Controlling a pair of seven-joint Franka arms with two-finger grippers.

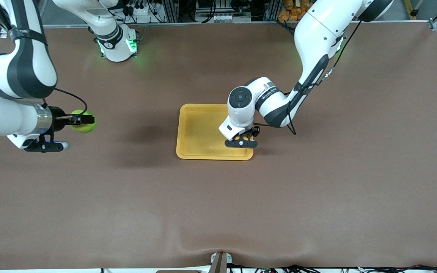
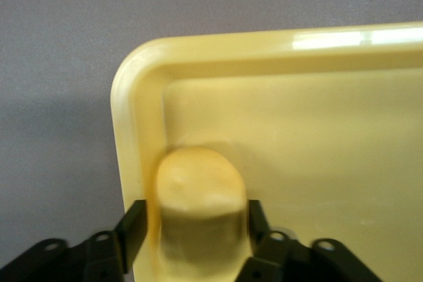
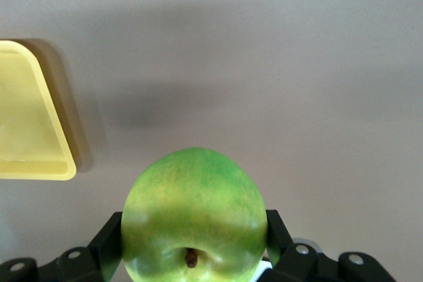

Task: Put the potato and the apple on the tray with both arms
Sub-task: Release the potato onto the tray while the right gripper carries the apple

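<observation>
Currently, scene: two arms work over a brown table (image 1: 317,197) with a yellow-orange tray (image 1: 199,131) near its middle.
Left tool (image 1: 246,137): low over the tray's corner that lies toward the left arm's end of the table and nearer the front camera.
Left tool, opening: the left wrist view shows its two black fingers (image 2: 132,229) standing on either side of the potato (image 2: 198,219), set very close against it; they are opening to let it go.
Potato, place: inside the tray, in a rounded corner, close against the raised rim; it looks to rest on the tray floor, pale yellow and nearly the tray's own colour.
Potato, front view: hidden under the left arm's wrist and tool.
Right tool (image 1: 84,120): out over bare table toward the right arm's end, well apart from the tray.
Right tool, opening: clamped on the apple (image 1: 83,121), one black finger (image 3: 109,246) on each flank.
Apple, look: round, yellow-green, with its dark stem dimple turned toward the right wrist camera.
Apple, place: held in the right tool above the table, not on the tray; it is high over the table.
Tray, from the right wrist view: only two corners show, off to the side of the apple with bare table between them.
Tray, contents: its floor toward the right arm's end is bare.
</observation>
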